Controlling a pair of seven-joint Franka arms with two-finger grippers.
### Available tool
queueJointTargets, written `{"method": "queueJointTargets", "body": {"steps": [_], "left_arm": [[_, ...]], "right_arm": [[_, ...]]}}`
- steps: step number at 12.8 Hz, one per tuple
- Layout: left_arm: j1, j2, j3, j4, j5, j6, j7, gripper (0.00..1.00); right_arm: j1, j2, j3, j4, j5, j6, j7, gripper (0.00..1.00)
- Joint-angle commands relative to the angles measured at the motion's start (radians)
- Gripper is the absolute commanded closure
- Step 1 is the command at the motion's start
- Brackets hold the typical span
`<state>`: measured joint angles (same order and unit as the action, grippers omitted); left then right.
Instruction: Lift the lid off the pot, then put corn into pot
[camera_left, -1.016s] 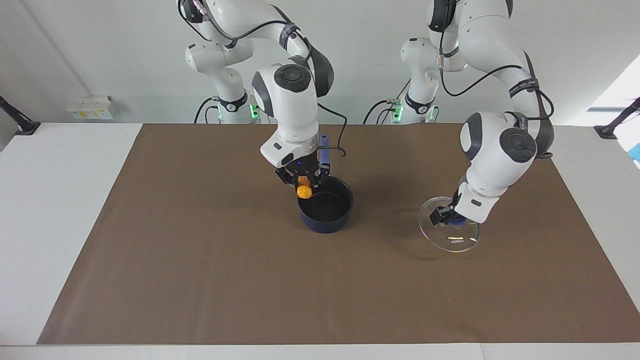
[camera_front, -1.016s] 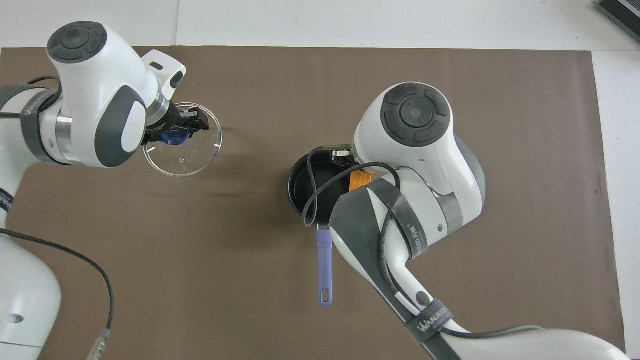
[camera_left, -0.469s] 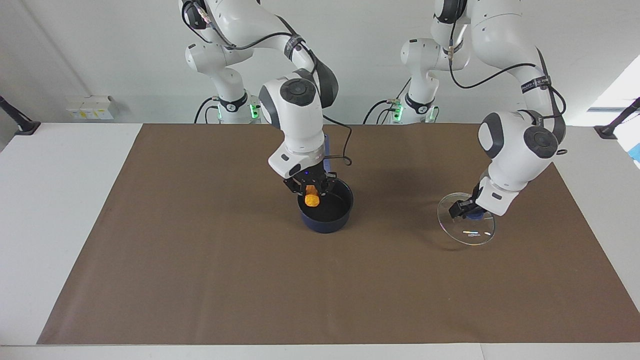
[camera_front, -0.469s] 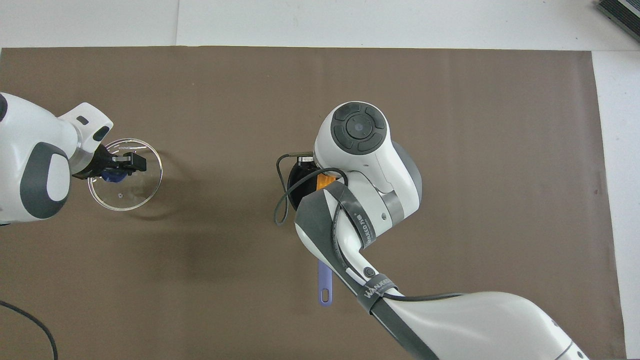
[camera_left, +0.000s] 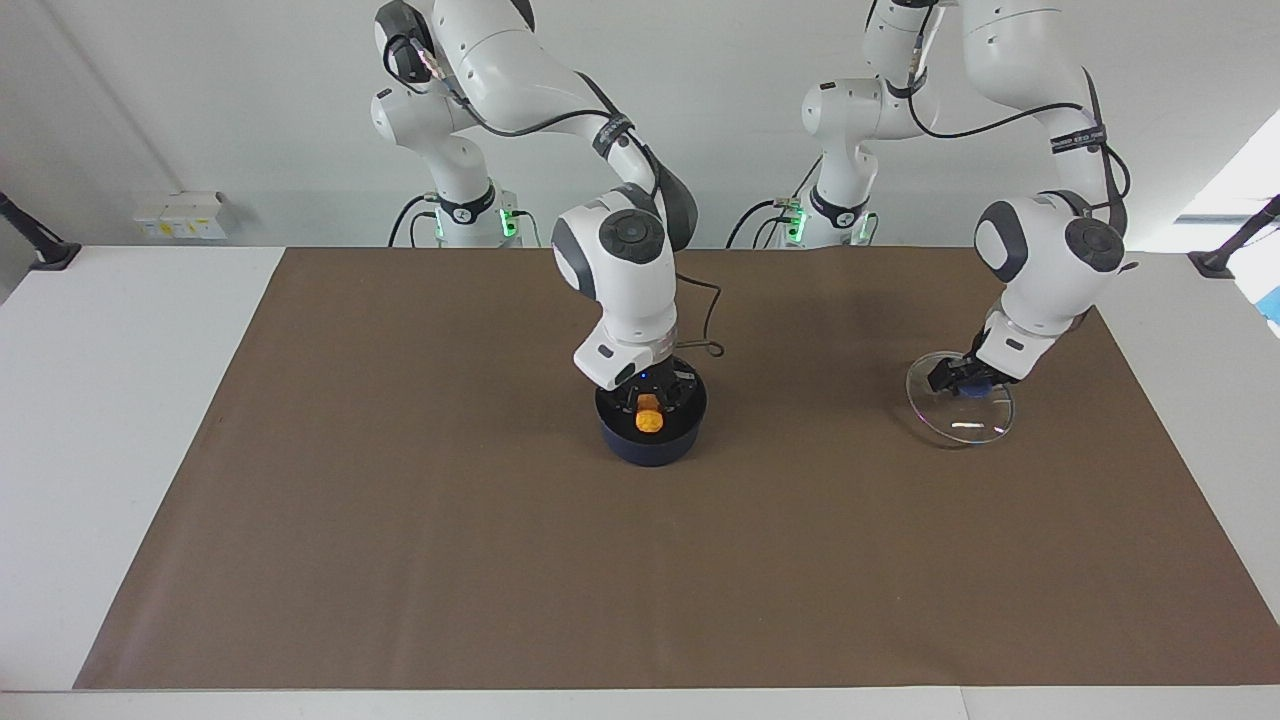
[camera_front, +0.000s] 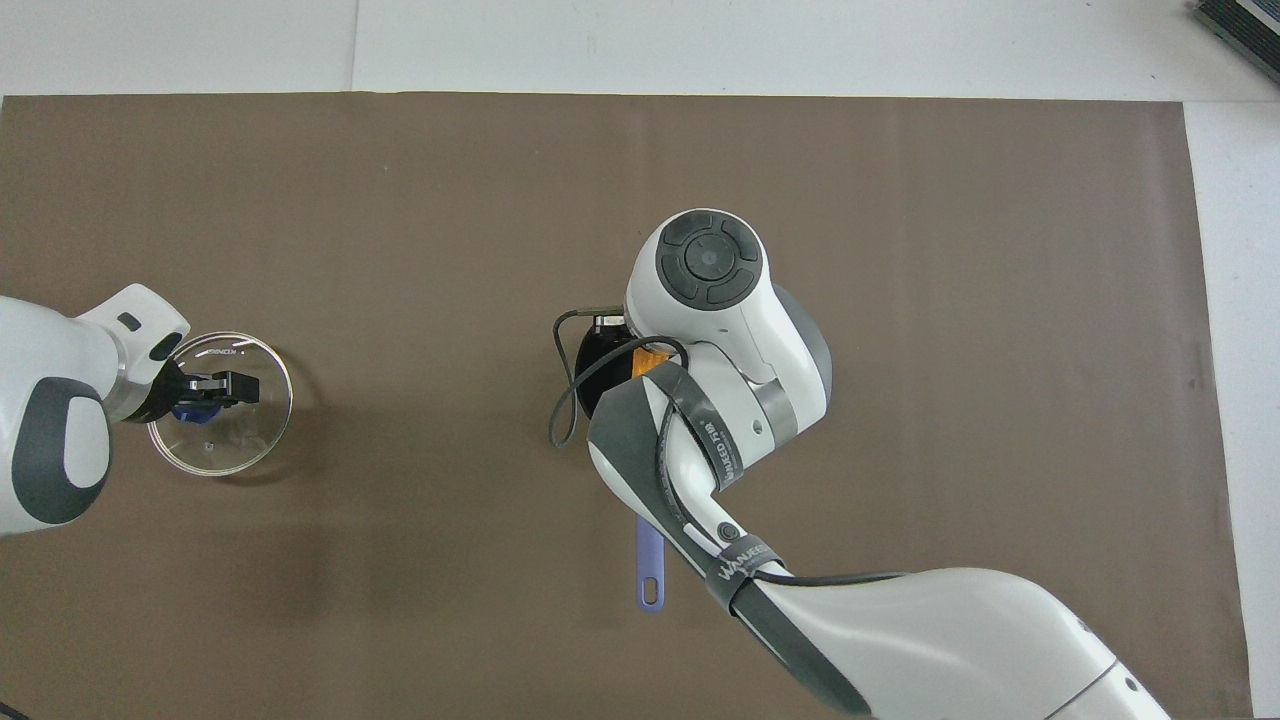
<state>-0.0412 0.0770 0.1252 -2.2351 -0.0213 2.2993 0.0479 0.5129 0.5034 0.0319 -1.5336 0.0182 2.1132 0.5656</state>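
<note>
My right end effector, closed on the yellow-orange corn cob, hangs inside the dark navy saucepan. Releasing crookedly could tip it. My left end effector grips the clear glass lid beside the saucepan; it could slip.

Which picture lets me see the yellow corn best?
The facing view: the corn shows partly, held down inside the pot by the right gripper. In the overhead view the arm covers it, leaving only an orange sliver.
</note>
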Motion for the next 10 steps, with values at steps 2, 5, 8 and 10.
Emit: {"method": "queueJointTargets", "body": {"steps": [2, 5, 8, 10], "left_arm": [[0.027, -0.030, -0.010, -0.098, 0.018, 0.129, 0.007, 1.00], [0.046, -0.025, -0.012, -0.092, 0.018, 0.126, 0.044, 0.35], [0.044, -0.011, -0.012, -0.061, 0.017, 0.117, 0.027, 0.00], [0.034, 0.007, -0.012, -0.026, 0.017, 0.103, 0.027, 0.00]], "right_arm": [[-0.011, 0.001, 0.013, -0.028, 0.037, 0.044, -0.042, 1.00], [-0.010, -0.002, 0.011, -0.046, 0.077, 0.062, -0.055, 1.00], [-0.010, 0.001, 0.011, -0.069, 0.075, 0.087, -0.070, 0.98], [-0.011, 0.001, 0.011, -0.075, 0.077, 0.088, -0.090, 0.81]]}}
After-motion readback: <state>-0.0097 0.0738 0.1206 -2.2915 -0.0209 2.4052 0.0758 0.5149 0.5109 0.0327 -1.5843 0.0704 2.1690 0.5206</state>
